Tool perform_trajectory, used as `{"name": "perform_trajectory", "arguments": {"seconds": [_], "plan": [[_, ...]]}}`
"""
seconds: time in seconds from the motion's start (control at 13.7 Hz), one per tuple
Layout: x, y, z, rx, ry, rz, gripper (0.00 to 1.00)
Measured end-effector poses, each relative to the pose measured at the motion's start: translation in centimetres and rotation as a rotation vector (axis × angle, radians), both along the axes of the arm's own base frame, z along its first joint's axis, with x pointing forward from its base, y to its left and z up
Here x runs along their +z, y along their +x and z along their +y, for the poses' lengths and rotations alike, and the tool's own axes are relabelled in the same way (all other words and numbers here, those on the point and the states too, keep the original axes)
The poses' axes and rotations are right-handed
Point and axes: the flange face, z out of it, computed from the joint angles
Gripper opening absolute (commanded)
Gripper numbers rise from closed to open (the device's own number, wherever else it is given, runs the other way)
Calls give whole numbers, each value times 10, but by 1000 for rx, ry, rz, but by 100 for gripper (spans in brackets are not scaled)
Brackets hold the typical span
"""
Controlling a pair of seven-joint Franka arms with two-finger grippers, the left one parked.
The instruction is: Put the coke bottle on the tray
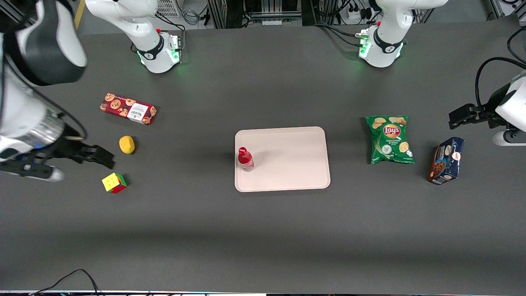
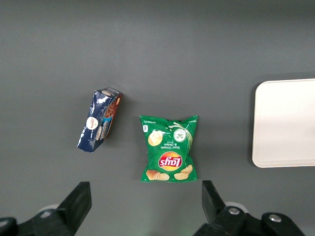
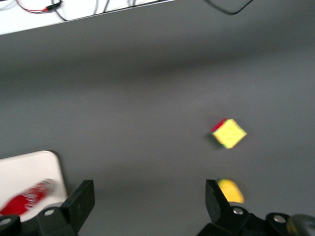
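The small slim red coke bottle with red cap (image 1: 245,159) stands upright on the large flat beige rectangular tray with rounded corners (image 1: 287,164), just inside the tray's edge at the working arm's end, roughly at 9 o'clock from the tray centre in the front view. Nothing touches the bottle. In the right wrist view the bottle (image 3: 28,198) shows blurred on the tray's corner (image 3: 29,169).

The right arm's black two-finger gripper (image 1: 100,156) hangs above the dark grey worktop (image 1: 263,230), well apart from the tray, toward the working arm's end. Its fingers (image 3: 78,204) stand spread and hold nothing.

Near the gripper lie a yellow rounded lemon-like fruit (image 1: 127,144) at about 1 o'clock from it and a multicoloured puzzle cube (image 1: 114,183) at about 5 o'clock, both resting on the worktop and apart from each other. A red cardboard cookie box (image 1: 128,108) lies flat at 12 o'clock from the fruit, farther from the front camera.

Toward the parked arm's end, at 3 o'clock from the tray, lie a green crisp bag (image 1: 390,139) and a dark blue cookie packet (image 1: 446,160), side by side without touching.
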Motion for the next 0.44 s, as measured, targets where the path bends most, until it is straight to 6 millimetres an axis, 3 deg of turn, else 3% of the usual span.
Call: {"name": "perform_trajectory", "arguments": {"seconds": [0.22, 0.44], "plan": [[16, -22, -55, 58, -24, 28, 100], [27, -32, -78, 120, -35, 40, 100]]}}
